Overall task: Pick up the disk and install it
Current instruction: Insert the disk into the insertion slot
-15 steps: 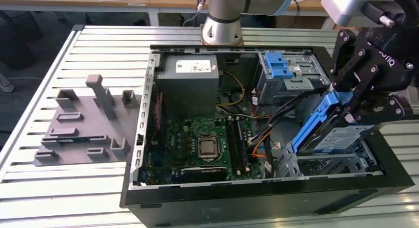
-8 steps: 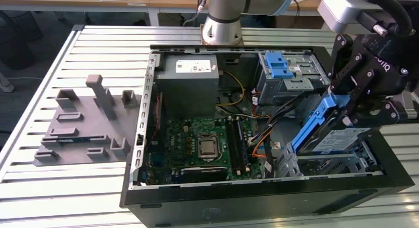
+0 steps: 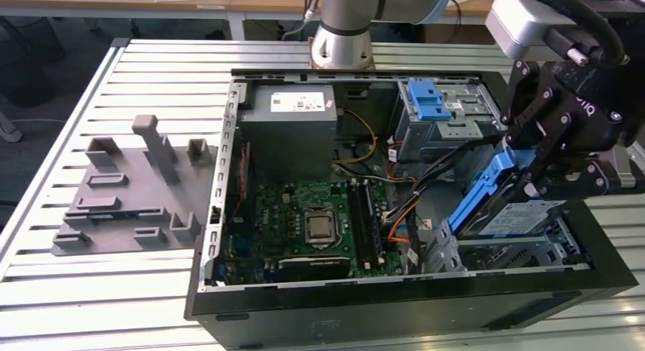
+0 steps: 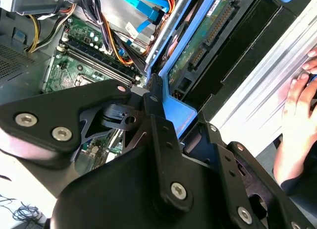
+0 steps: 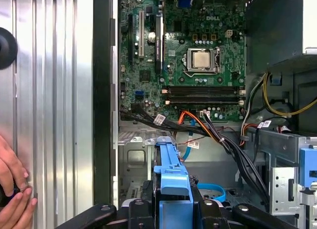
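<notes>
Slatted worktop (image 3: 60, 124) carrying open computer case (image 3: 403, 309); hand (image 3: 534, 173) clamped on disk (image 3: 509, 215), long axis tilted steeply, lower end at drive bay (image 3: 519, 254) beneath.

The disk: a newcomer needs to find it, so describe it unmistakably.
Start at the open computer case. At its exterior view's right end, the gripper holds the disk tilted. It is flat, silver and blue-framed, unlike the boxy blue-latched cage.
</notes>
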You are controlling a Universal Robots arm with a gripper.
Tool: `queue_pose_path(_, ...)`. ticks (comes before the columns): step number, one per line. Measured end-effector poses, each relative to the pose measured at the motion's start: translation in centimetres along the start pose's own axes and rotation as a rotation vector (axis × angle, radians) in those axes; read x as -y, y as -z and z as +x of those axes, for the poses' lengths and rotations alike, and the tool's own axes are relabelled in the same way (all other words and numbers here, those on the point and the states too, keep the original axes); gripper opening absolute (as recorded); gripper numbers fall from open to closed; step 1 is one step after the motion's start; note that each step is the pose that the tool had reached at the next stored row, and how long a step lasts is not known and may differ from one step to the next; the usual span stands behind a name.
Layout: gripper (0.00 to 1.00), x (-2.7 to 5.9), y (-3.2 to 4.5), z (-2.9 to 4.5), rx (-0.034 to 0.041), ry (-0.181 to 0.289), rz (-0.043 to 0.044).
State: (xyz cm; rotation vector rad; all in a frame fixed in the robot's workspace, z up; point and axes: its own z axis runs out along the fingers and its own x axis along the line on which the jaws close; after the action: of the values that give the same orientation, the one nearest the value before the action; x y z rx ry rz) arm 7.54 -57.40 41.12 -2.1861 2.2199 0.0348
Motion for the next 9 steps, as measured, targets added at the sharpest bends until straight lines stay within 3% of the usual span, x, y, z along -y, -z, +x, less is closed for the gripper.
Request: queue_pose_path(9, 0.36, 0.00, -0.49, 0.02, 0.0002, 0.000, 0.0000)
